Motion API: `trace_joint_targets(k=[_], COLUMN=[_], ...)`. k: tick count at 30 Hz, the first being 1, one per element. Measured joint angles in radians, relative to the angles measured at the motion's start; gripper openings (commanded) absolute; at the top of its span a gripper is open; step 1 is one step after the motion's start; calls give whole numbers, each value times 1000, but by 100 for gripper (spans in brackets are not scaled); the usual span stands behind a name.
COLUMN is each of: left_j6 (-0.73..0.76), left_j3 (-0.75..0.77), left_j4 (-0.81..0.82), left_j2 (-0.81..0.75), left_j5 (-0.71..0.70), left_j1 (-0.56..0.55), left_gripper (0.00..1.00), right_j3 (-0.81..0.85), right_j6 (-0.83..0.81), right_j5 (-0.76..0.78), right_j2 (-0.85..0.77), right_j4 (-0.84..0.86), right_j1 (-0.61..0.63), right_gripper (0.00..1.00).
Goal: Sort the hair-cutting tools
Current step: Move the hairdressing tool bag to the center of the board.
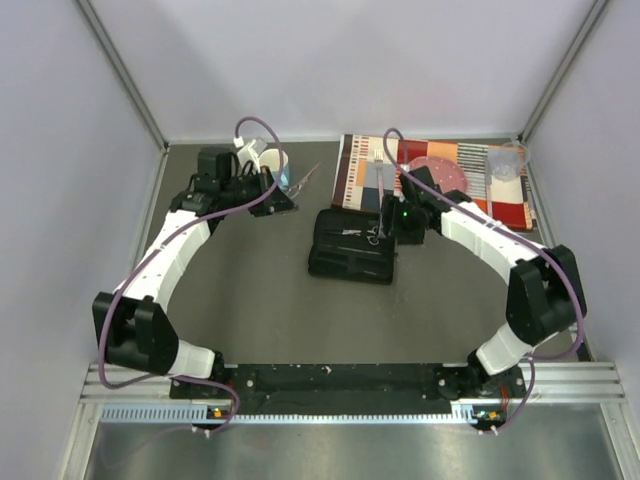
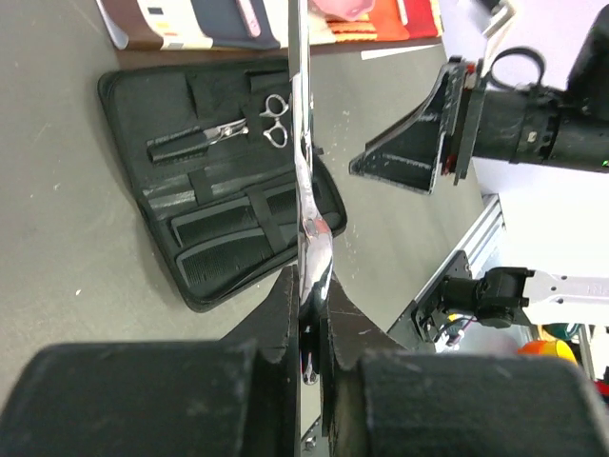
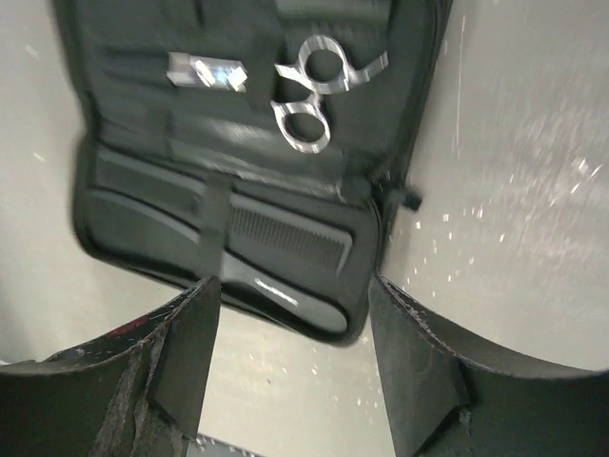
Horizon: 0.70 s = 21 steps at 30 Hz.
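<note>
The black zip case (image 1: pixel 350 250) lies open at mid-table. One pair of silver scissors (image 3: pixel 309 95) sits strapped in its upper half, and a flat black comb (image 3: pixel 285 238) is in a pocket below. In the left wrist view the scissors (image 2: pixel 259 119) and two black combs (image 2: pixel 233 238) show in the case (image 2: pixel 124 105). My right gripper (image 3: pixel 295 362) hovers open over the case's edge, with nothing between its fingers. My left gripper (image 2: pixel 312 286) is shut on a thin silver utensil (image 2: pixel 302 143), seen edge-on. Its far end (image 1: pixel 308 173) looks pinkish.
A white cup (image 1: pixel 272 160) stands just behind the left gripper (image 1: pixel 283 195). A striped patterned mat (image 1: pixel 440 180) lies at the back right, behind the right gripper (image 1: pixel 388 225). Grey walls close in the table on three sides.
</note>
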Motion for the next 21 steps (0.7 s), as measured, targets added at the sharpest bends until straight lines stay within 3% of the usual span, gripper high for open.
trace_joint_targets(k=[4,8,11,21], left_j6=[11,19,24,37], left_j3=[-7,-8,-7,-7], left_j4=[-11,-16,-22,-41], left_j2=[48,81,103,158], left_j5=[20,36,48,67], left_j1=[17,21,23,29], left_gripper=[0,0,0,0], right_j3=[-72,-104,-106,-107], right_j6=[-4,1,3,-26], right_j5=[-45,-51,-62,-68], right_j2=[31,33,46,167], right_j4=[-39,-53,-53,-65], right_j1=[0,0,0,0], right_gripper=[56,39,33,29])
